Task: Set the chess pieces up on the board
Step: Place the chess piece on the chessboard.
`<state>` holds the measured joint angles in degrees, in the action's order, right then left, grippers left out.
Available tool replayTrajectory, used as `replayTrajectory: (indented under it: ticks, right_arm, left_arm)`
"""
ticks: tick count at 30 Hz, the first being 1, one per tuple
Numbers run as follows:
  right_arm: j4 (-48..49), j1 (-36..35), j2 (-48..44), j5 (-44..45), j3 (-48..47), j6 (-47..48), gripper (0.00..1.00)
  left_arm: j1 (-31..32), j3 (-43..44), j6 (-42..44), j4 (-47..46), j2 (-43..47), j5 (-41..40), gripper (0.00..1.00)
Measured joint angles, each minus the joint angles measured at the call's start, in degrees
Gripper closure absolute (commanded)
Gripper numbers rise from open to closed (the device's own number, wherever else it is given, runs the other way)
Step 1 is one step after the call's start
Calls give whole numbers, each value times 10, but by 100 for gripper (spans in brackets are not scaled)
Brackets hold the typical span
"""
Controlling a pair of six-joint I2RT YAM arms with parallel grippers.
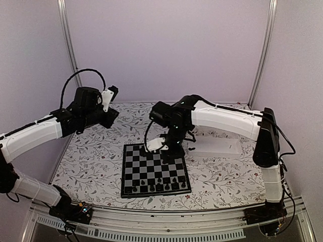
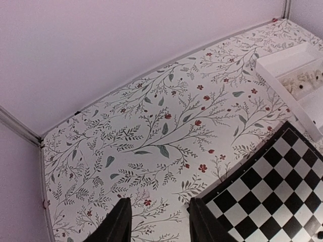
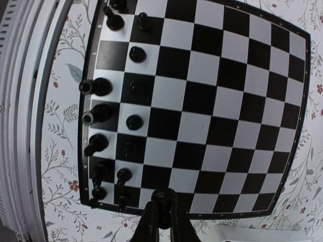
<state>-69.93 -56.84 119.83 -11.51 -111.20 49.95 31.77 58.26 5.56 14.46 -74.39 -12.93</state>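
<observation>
Right tool [image 3: 161,200] is pinching small black chess piece [image 3: 162,192] at right edge of black-and-grey checkered board [image 3: 202,101]; left tool [image 2: 159,207] is hanging spread.

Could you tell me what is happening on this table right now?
The right arm's fingers are shut over the board, apparently pinching a black chess piece. Two rows of black pieces already stand along the board's near edge. The left arm's fingers hang apart and empty above the tablecloth, left of the board.

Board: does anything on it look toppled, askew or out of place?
Nothing stands out. The chess pieces stand upright in two rows along the near edge of the board; one back-row square is simply unfilled.
</observation>
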Motion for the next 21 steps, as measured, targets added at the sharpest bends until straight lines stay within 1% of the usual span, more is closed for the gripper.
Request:
replayTrajectory:
  ticks: [3,8,9,11,13,21]
  right_arm:
    - [13,-39,63,41,-69,-30,95]
    - [32,-75,120,110,-110,-53,94]
    - [36,-78,130,123,-115,-56,92]
    - [43,-82,146,136,-118,-60,83]
    - [51,-82,158,145,-120,-68,78]
    - [72,-80,174,144,-121,-75,65]
  left_arm:
    - [-5,-21,0,-10,39,-4,57]
    - [-5,-26,0,-24,61,-5,58]
    - [-5,-26,0,-25,60,-5,58]
    - [-5,-26,0,-25,60,-5,57]
    - [-5,-26,0,-26,60,-4,57]
    - [-5,-26,0,-26,58,3,57]
